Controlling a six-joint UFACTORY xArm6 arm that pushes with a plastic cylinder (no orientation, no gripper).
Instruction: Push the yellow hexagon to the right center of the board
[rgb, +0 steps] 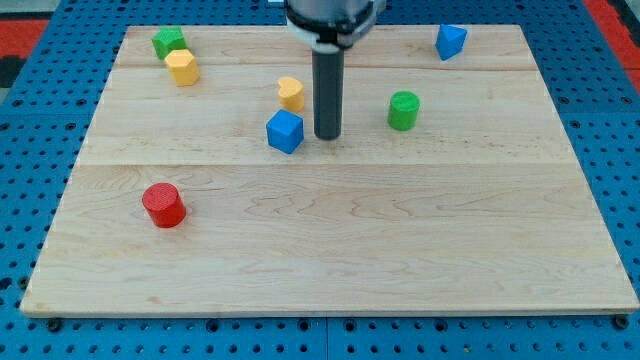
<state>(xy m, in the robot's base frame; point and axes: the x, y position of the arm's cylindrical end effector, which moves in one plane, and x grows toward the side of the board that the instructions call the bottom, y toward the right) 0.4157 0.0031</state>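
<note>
The yellow hexagon (183, 67) lies near the board's top left, just below and right of a green block (168, 42). My tip (327, 136) is near the board's middle, well to the right of the hexagon. It stands just right of a blue cube (285, 131) and below right of a yellow heart-like block (291, 93). It touches none of them as far as I can see.
A green cylinder (404, 110) stands right of the tip. A blue block (450, 42) lies near the top right. A red cylinder (163, 205) lies at the lower left. The wooden board (400, 240) rests on a blue pegboard.
</note>
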